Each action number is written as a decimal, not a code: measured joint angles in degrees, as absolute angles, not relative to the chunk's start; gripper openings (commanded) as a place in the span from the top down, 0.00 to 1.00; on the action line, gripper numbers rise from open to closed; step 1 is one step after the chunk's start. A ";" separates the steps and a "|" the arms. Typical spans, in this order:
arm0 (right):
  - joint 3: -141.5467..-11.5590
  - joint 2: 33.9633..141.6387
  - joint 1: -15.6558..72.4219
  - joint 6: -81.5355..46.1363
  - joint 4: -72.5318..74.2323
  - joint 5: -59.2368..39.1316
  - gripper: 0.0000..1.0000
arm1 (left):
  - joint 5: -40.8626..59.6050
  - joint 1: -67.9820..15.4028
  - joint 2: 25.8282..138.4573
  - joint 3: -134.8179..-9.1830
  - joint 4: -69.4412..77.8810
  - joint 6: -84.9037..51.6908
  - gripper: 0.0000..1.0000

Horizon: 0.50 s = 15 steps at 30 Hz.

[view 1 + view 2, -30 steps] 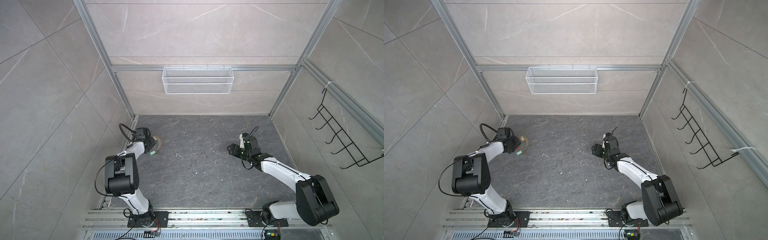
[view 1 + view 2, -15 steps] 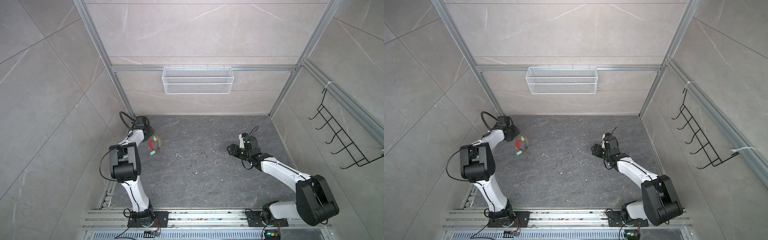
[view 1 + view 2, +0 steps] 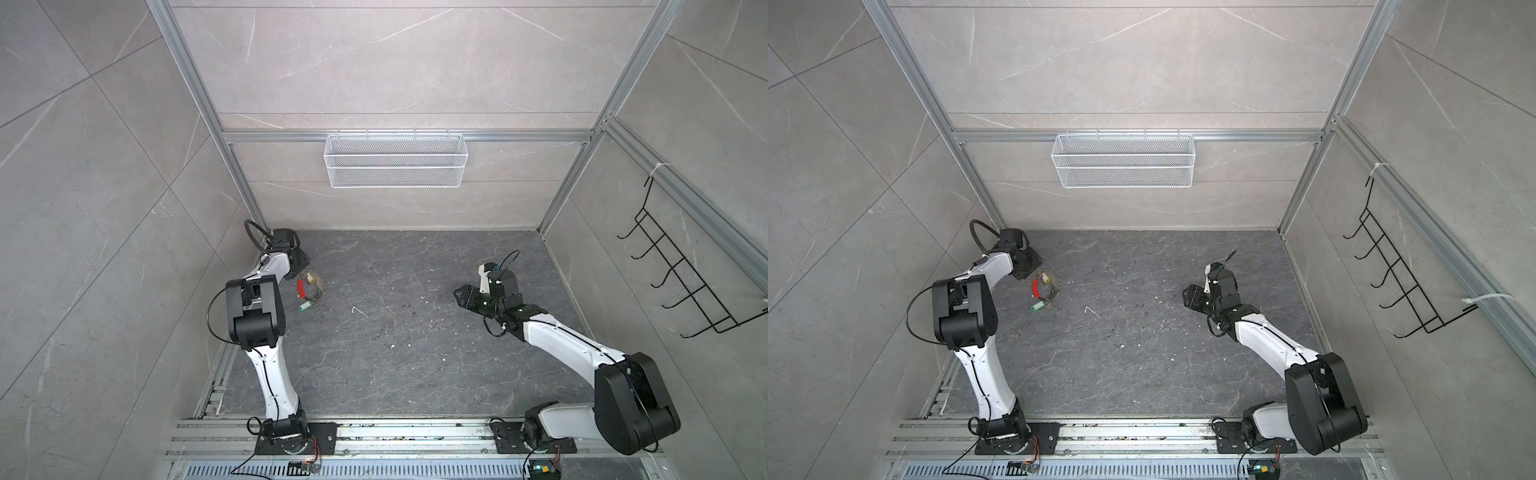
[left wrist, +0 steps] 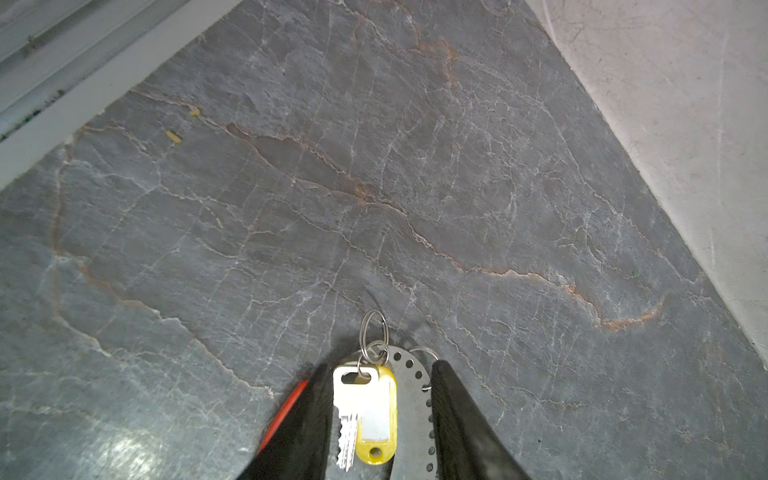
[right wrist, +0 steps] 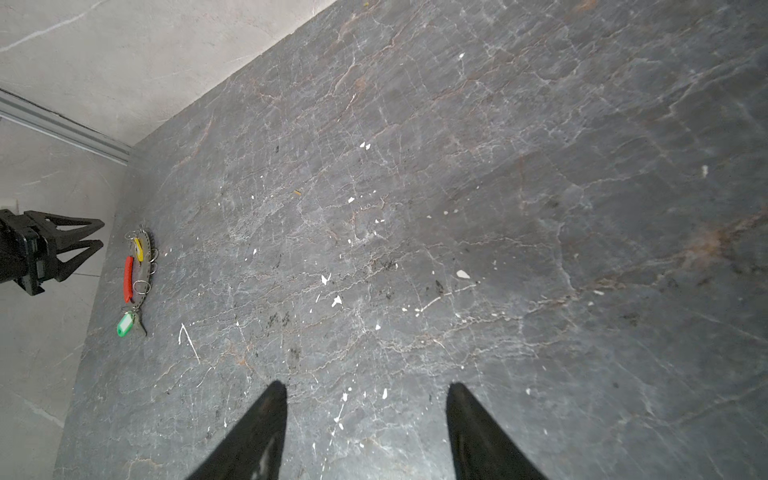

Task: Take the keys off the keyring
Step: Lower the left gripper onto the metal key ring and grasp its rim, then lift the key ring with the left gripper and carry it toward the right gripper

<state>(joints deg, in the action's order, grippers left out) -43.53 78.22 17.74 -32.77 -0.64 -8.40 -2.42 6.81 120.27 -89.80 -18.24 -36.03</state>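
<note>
left gripper [image 4: 380,365]: jaws are standing partly apart and gripping nothing. It is hovering at the far-left corner of the floor [image 3: 395,332], just beside the keyring.
left fingers [image 4: 316,415]: in the left wrist view they are framing the yellow-tag key. One is running right along the key blade's edge, and the other is standing clear of the tag.
right gripper [image 5: 368,386]: jaws are standing wide apart with nothing between them. It is hovering over bare floor on the right, well apart from the keyring and pointing toward it.
keyring [image 3: 311,286]: it is lying flat on the floor near the left wall in both top views. Up close it is showing as a grey metal band with a row of holes [image 4: 411,395].
red sleeve [image 5: 129,279]: it is sitting on the arc of the hoop nearest the left wall.
yellow-tag key [image 4: 374,415]: it is lying on top of the band at the hoop's far end, hanging off small split rings [image 4: 374,328] threaded through the band's holes.
green-tag key [image 3: 1038,306]: it is lying on the floor at the hoop's near end, just beside the red sleeve's tip. Its link to the hoop is too small to tell.
floor debris: white specks [image 5: 336,300] are scattered across the middle.
</note>
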 measured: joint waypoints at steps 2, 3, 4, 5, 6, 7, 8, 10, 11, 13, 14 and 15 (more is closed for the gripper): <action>-43.53 78.22 17.74 -32.77 -0.64 -8.40 0.38 | -2.42 6.81 121.10 -90.15 -18.20 -36.05 0.60; -43.53 78.22 17.74 -32.77 -0.67 -8.43 0.38 | -2.42 6.81 121.47 -90.17 -18.20 -36.07 0.60; -43.62 78.22 17.74 -32.80 -0.69 -8.40 0.38 | -2.37 6.81 121.97 -90.17 -18.24 -36.16 0.61; -43.64 78.22 17.74 -32.77 -0.67 -8.40 0.38 | -2.37 6.81 122.34 -90.17 -18.22 -36.18 0.61; -43.75 78.19 17.74 -32.80 -0.69 -8.40 0.38 | -2.33 6.81 122.91 -90.17 -18.26 -36.25 0.61; -43.88 78.19 17.74 -32.77 -0.69 -8.43 0.38 | -2.28 6.81 123.26 -90.17 -18.26 -36.27 0.62; -43.97 78.22 17.74 -32.77 -0.69 -8.43 0.38 | -2.24 6.81 123.57 -90.17 -18.26 -36.29 0.62; -44.05 78.11 17.74 -32.77 -0.69 -8.40 0.38 | -2.11 6.81 124.11 -90.17 -18.15 -36.47 0.63; -44.05 78.02 17.74 -32.77 -0.69 -8.40 0.38 | -1.93 6.81 124.33 -90.17 -18.15 -36.51 0.64; -44.07 77.84 17.74 -32.77 -0.69 -8.43 0.38 | -1.58 6.81 124.79 -90.21 -18.00 -36.67 0.67; -44.07 77.73 17.74 -32.77 -0.69 -8.43 0.38 | -1.41 6.81 125.05 -90.30 -17.98 -36.80 0.69; -44.07 77.65 17.74 -32.77 -0.69 -8.43 0.38 | -1.37 6.81 125.21 -90.32 -17.89 -36.95 0.71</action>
